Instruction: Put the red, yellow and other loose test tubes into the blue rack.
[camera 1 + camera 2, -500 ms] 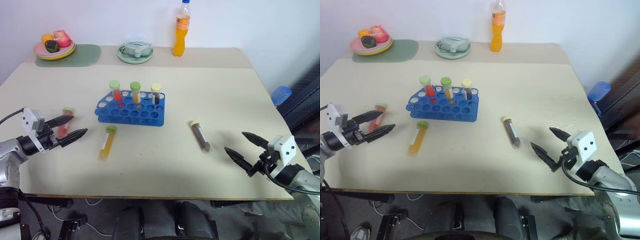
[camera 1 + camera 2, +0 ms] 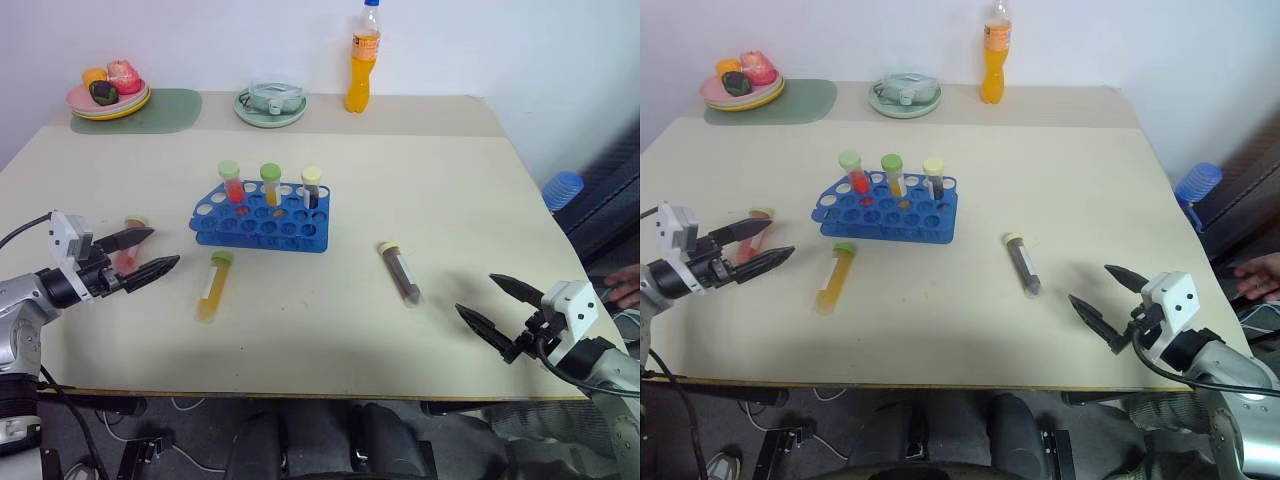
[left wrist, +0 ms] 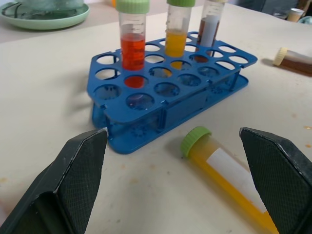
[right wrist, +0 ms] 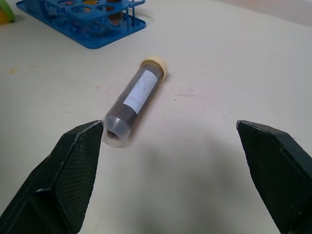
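Both claws hover wide open, holding nothing. Right claw [image 2: 500, 312]: brown tube [image 2: 400, 272] lies on the surface just ahead. Left claw [image 2: 148, 253]: red tube [image 2: 128, 250] lies between its fingers' line, yellow tube [image 2: 212, 285] just beyond. Farther off stands the blue rack [image 2: 262, 222], three tubes upright inside.

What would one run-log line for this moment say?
left end effector: open, empty | right end effector: open, empty | loose tubes: three on table | blue rack: three tubes
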You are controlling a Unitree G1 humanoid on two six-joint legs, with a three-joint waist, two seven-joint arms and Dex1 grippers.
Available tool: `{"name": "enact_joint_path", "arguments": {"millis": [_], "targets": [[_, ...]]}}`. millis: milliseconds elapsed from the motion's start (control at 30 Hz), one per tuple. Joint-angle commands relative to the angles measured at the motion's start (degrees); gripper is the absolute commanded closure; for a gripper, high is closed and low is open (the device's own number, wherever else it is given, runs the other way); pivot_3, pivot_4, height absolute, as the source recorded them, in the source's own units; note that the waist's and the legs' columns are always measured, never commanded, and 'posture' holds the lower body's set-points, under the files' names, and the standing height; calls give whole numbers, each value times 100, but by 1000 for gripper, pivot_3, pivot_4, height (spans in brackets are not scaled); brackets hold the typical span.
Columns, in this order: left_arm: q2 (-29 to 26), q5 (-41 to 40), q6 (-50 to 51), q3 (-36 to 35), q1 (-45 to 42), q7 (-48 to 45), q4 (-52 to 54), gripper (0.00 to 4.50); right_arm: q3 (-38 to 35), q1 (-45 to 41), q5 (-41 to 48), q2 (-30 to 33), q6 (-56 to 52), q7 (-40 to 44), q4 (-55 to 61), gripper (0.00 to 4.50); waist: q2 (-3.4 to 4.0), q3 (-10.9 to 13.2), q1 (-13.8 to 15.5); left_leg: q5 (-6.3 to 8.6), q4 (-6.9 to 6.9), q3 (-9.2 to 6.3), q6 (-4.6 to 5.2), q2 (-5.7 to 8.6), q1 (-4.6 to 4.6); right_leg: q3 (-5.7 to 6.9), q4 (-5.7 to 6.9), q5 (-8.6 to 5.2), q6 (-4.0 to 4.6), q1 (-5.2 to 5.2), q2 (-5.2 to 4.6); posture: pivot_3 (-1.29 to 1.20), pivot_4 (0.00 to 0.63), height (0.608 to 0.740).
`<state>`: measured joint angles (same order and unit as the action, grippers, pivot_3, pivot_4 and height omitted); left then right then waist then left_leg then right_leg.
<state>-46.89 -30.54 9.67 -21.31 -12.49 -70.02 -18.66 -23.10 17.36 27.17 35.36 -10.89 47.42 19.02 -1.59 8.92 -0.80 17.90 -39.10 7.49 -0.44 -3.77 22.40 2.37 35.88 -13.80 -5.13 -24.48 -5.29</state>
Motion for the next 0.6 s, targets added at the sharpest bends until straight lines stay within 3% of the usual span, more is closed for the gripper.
{"name": "enact_joint_path", "arguments": {"millis": [33, 267, 400, 600], "targets": [[19, -118, -43, -115, 22, -47, 257, 77, -115, -84, -6, 61, 151, 1, 40, 0, 0, 0, 3, 0, 0, 0, 0, 0, 0, 0, 0, 0, 0, 0, 0, 0, 150, 740], [76, -375, 313, 80, -203, -387, 591, 77, 141, -568, 171, 162, -683, -392, 448, 0, 0, 0, 8, 0, -1, 0, 0, 0, 0, 0, 2, 0, 0, 0, 0, 0, 150, 740], [97, -341, 344, 324, -357, -656, 740, 77, 519, -1119, -180, 449, -2293, -1527, 1071, 0, 1, 0, -4, 0, -3, 0, -1, 1, 0, 0, 5, 0, 0, 0, -2, 0, 150, 740], [64, -52, 106, 857, -600, -1034, 729, 77, 934, -3005, 849, 419, -4910, -2100, 1033, 0, 3, 2, -5, -1, -4, 1, -1, 1, 3, -1, 12, 0, 2, -11, -2, 0, 150, 740]]}}
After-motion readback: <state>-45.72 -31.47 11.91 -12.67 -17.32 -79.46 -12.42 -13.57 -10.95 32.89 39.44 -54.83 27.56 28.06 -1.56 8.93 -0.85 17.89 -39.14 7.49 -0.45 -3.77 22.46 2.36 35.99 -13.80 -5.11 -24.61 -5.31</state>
